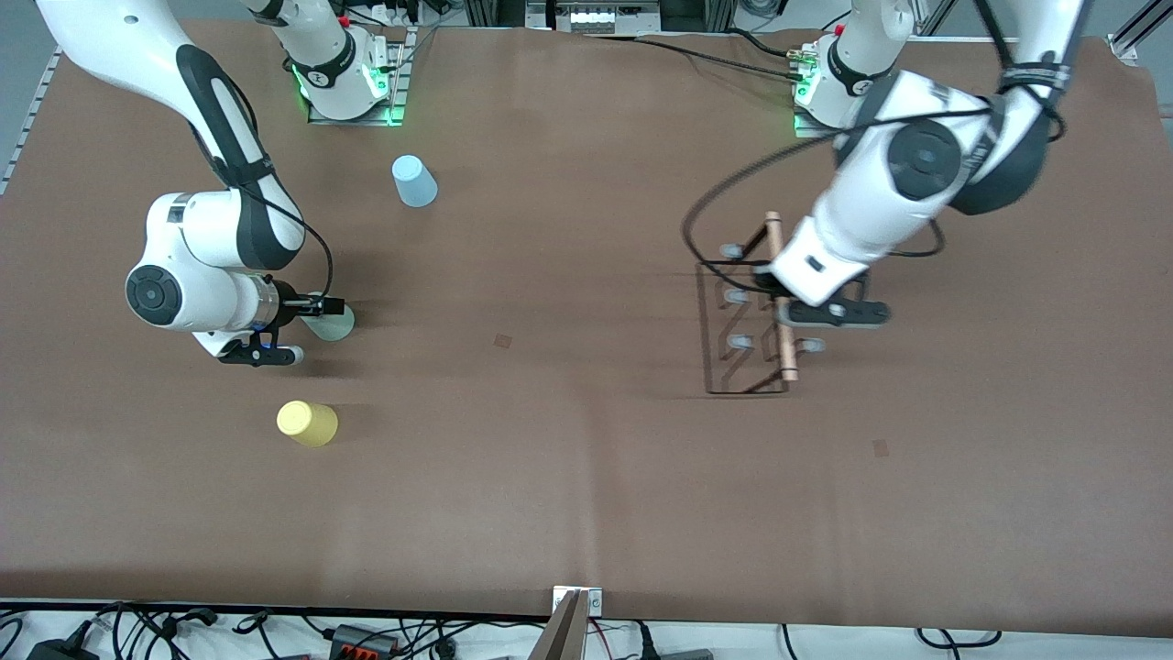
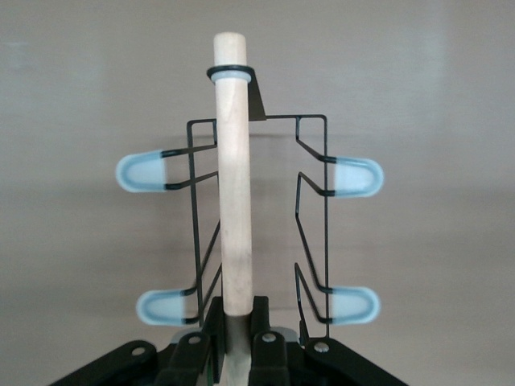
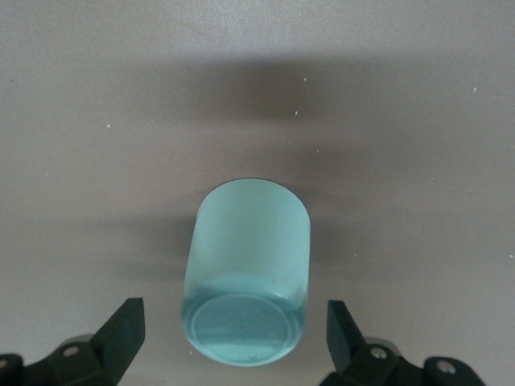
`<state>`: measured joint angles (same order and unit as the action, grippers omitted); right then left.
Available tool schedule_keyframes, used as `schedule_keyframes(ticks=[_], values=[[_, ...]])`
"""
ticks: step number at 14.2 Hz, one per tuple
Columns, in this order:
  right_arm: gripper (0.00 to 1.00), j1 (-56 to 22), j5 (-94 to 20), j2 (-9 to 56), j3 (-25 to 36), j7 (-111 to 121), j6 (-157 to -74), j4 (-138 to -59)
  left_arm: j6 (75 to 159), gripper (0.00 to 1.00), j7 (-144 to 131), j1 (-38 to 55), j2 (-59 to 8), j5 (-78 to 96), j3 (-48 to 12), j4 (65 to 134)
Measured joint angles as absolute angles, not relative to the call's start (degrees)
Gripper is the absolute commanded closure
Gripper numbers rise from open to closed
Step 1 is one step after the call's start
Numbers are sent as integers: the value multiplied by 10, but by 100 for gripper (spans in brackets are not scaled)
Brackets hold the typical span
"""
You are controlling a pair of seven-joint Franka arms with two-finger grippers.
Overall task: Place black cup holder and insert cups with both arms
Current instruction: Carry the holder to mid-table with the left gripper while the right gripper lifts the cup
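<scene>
Left hand (image 2: pixel 233 342) is clamped on the wooden rod handle (image 2: pixel 233 173) of the black cup holder (image 1: pixel 751 316), which is toward the left arm's end of the desk (image 1: pixel 568 458); whether the rack rests on the desk or hangs off it can't be told. Pale-tipped pegs (image 2: pixel 145 173) stick out both sides of the wire frame. Right hand (image 3: pixel 233 330) is spread wide, fingers (image 3: pixel 121 330) either side of the mint green cup (image 3: pixel 248 273), not touching it. The cup stands upside down on the desk. Yellow cup (image 1: pixel 308 423) sits nearer the front camera than the mint one, light blue cup (image 1: pixel 414 181) farther from it, both upside down and well apart.
</scene>
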<state>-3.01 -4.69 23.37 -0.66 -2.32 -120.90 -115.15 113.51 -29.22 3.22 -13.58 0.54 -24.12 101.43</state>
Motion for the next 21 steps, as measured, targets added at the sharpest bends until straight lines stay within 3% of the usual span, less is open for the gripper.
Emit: schedule_keyframes(ticks=[6,12,14,16,20,21], values=[[0,-31,-47,239,-6,-23,-1215,-1153,1130,100,-498,194,-263,5,-241,879],[1,-31,-47,242,-6,-23,-1231,-1153,1134,100,-513,212,-337,5,-240,791],[7,-30,-47,245,-6,-24,-1231,-1153,1145,100,-518,222,-347,5,-239,787],[21,-30,-47,246,-5,-24,-1231,-1153,1153,100,-524,237,-356,-4,-238,787],[64,-30,-47,247,-5,-24,-1229,-1153,1168,100,-526,260,-366,-23,-236,785],[70,-30,-47,246,-5,-24,-1228,-1152,1172,100,-526,262,-368,-23,-236,785]])
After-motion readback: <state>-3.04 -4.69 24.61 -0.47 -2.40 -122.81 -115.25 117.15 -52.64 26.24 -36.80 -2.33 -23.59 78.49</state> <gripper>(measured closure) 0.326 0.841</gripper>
